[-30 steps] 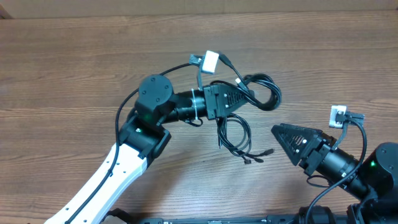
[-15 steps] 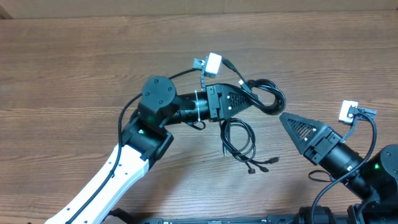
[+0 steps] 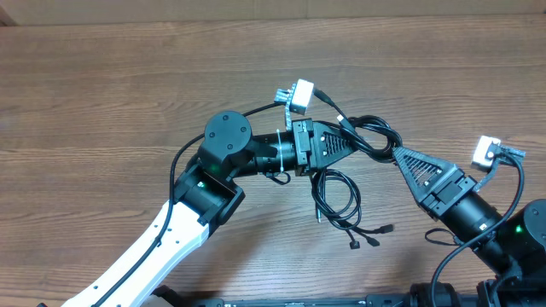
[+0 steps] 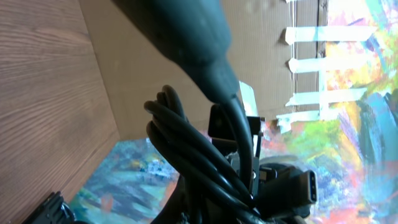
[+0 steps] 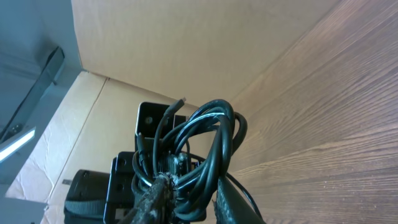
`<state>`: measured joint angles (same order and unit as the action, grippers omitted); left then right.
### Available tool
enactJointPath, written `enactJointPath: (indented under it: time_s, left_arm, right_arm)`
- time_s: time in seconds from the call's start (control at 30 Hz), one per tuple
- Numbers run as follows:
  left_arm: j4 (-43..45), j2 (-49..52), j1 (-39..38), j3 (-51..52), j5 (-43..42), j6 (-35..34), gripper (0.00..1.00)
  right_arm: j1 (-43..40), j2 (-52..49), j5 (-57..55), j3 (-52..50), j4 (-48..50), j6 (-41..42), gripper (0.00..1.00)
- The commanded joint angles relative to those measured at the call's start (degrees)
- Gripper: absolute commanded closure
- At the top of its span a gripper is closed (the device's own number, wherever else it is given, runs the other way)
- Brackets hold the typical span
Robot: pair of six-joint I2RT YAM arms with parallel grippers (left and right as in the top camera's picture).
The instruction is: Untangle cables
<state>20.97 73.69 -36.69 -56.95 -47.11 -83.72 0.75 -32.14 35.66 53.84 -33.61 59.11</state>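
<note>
While left gripper point(image 3: 351, 146) is pinching the cables point(image 3: 376, 135), right gripper point(image 3: 399, 154) is straddling their loop (clamped? cannot tell). Pulling apart is risking cinching them tighter between the fingertips.

Wood-grain table point(image 3: 128, 94); lower loop of cables point(image 3: 378, 152) hanging above it

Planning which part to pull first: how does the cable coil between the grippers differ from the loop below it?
The coil is a tight bunch of several turns, pinched at the left gripper; the loop is slacker, with fewer strands, and ends in free plugs. Both are thin black cord.
</note>
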Motion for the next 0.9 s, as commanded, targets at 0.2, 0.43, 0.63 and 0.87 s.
enactJointPath:
  time_s: [0.2,0.43,0.63,0.87]
  left_arm:
    - [0.5,-0.2,-1.3,-1.0,1.2,-0.5,0.96]
    - [0.2,-0.2,-3.7,-1.0,2.6,3.2,0.96]
    - [0.1,-0.2,-5.0,-1.0,4.2,4.0,0.96]
    - [0.1,-0.2,-5.4,-1.0,4.4,4.0,0.96]
  right_arm:
    - [-0.1,-0.3,-2.9,0.9,0.6,1.2,0.89]
    - [-0.1,-0.3,-4.1,0.9,2.1,2.6,0.89]
    - [-0.1,-0.3,-4.1,0.9,2.1,2.7,0.89]
    - [-0.1,-0.4,-4.2,0.9,2.1,2.6,0.87]
